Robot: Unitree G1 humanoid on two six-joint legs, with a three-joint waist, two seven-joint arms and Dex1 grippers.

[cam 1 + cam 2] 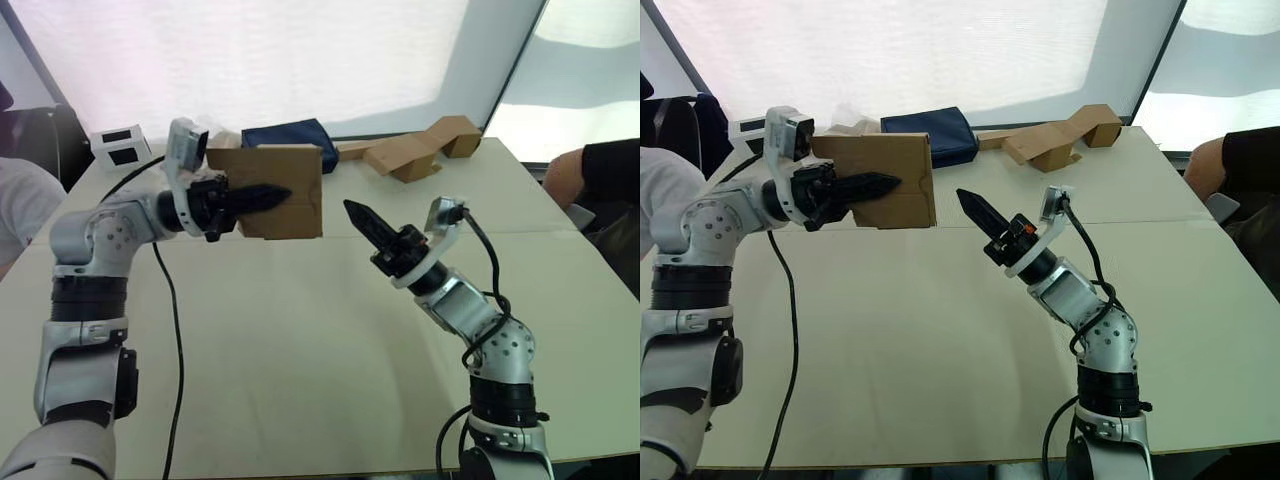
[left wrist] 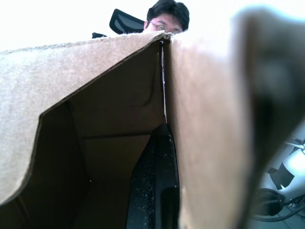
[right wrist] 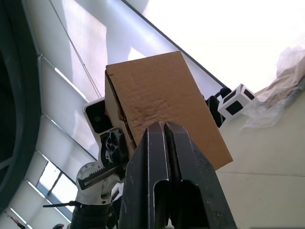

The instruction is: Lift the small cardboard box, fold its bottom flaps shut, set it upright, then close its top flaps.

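The left arm is bent at the elbow and reaches inward, holding the small cardboard box (image 1: 285, 190) raised above the counter (image 1: 300, 340). The left end effector (image 1: 262, 196) is clamped on one box wall: in the left wrist view one black finger (image 2: 155, 186) lies inside the box against the wall, the other outside. The right arm angles up from the near counter edge, its right end effector (image 1: 360, 218) pressed together, pointing toward the box, just beside it but apart.
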